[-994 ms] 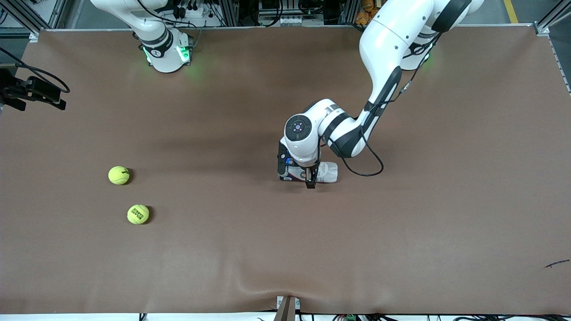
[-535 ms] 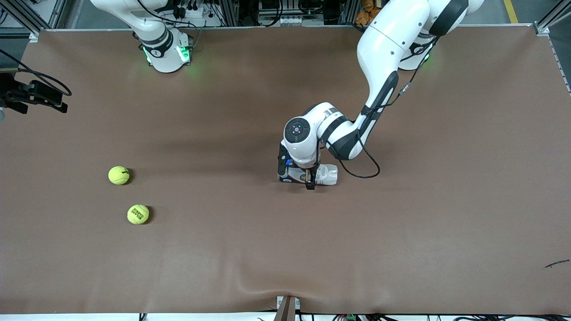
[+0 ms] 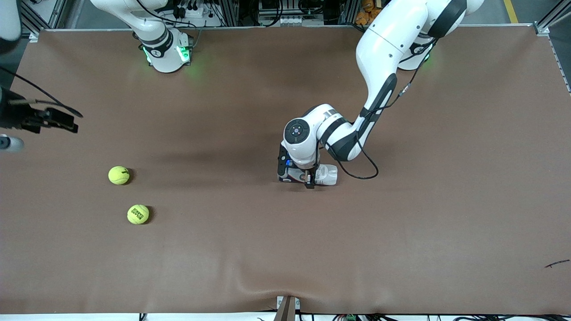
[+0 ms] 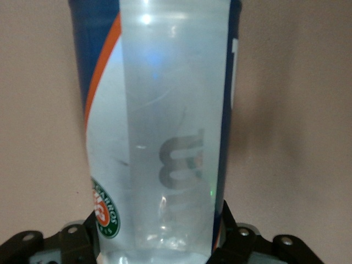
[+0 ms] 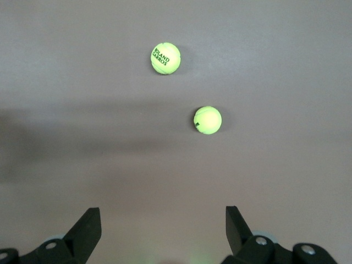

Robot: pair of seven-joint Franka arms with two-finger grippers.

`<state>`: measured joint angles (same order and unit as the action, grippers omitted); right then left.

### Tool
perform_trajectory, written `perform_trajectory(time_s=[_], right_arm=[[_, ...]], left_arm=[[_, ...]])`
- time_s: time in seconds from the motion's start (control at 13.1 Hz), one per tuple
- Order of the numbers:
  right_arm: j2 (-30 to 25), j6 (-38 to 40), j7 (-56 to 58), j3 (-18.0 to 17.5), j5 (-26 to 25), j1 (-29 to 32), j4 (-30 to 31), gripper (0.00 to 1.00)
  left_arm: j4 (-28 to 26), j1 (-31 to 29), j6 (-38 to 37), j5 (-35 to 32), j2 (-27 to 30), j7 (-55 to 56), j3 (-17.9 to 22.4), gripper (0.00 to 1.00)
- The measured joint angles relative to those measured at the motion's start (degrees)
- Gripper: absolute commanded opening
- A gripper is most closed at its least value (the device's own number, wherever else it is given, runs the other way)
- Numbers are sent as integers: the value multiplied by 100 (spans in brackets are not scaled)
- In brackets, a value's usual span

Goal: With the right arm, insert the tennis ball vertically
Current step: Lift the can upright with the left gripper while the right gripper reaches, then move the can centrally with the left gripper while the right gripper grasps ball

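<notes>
Robotics laboratory. Two white arms [image 3: 383, 53] are bolted along the 12 o'clock edge of a bench [image 3: 446, 200] covered in brown matting. Aluminium framing [image 3: 232, 11], cabling and power strips [image 3: 285, 20] line that edge, with yellow floor marking [image 3: 511, 11] at 1 o'clock.

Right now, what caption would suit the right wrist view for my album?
Open right gripper hangs above the brown table, two yellow tennis balls lying ahead.
</notes>
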<state>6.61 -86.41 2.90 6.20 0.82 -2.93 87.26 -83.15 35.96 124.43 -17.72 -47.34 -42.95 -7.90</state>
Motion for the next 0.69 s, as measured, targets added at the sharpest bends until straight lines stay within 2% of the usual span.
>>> perform_trajectory(time_s=[0.31, 0.46, 0.69], right_arm=[[103, -437, 0, 10, -2, 0, 394, 100], [107, -901, 1, 15, -35, 1, 775, 100], [129, -2028, 1, 29, -82, 35, 1645, 100]], left_arm=[[94, -66, 24, 78, 101, -157, -124, 77], [123, -329, 23, 623, 193, -700, -350, 76], [173, -1144, 31, 1550, 231, -1821, -841, 76]])
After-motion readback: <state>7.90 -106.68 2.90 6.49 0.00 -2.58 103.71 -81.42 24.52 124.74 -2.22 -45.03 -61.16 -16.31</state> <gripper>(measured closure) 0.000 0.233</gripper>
